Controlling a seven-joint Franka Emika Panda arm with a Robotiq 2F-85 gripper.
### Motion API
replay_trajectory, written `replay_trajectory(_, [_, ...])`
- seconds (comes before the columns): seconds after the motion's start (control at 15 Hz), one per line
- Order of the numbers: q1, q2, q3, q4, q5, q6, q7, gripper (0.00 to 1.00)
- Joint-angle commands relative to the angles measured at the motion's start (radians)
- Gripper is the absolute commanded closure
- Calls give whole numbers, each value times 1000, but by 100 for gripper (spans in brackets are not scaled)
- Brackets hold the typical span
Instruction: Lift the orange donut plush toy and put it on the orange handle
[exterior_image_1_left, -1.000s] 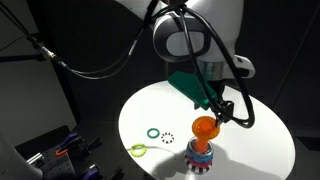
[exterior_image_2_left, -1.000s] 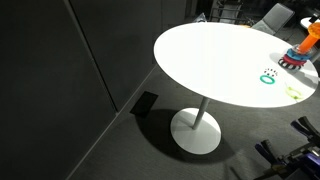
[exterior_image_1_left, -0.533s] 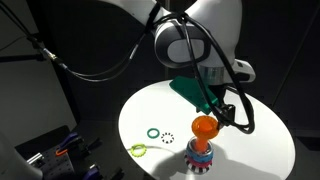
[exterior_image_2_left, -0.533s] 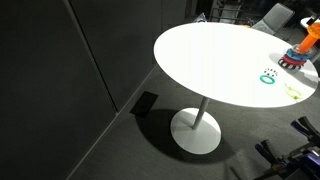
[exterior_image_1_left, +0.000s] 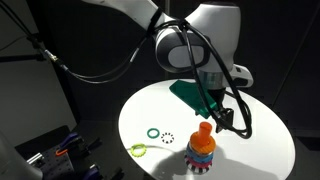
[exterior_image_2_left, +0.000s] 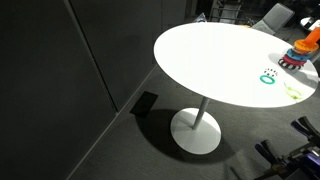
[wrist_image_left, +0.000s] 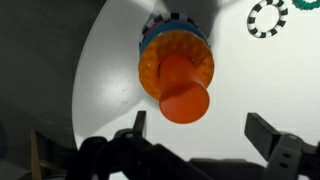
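The orange donut plush toy sits round the orange handle, on top of the blue and red ringed base. In an exterior view the donut rests low on the handle, above the base. My gripper is open and empty just above the handle's top, one finger on each side. It hangs over the stack in an exterior view. The stack also shows at the frame's right edge in an exterior view.
The round white table holds a thin dark-green ring, a black-and-white dotted ring and a thin yellow-green ring beside the stack. The dotted ring also shows in the wrist view. A green part is fixed to the gripper.
The donut was resting on top of the handle. It has now dropped down the handle and my gripper has stayed open.
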Motion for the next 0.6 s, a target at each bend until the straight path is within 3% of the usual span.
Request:
replay_trajectory(0.0, [-24,-13,21,12,13,-36,-19,0])
replay_trajectory(0.53, [-4,-70,-7,10,-60,-226,4,0])
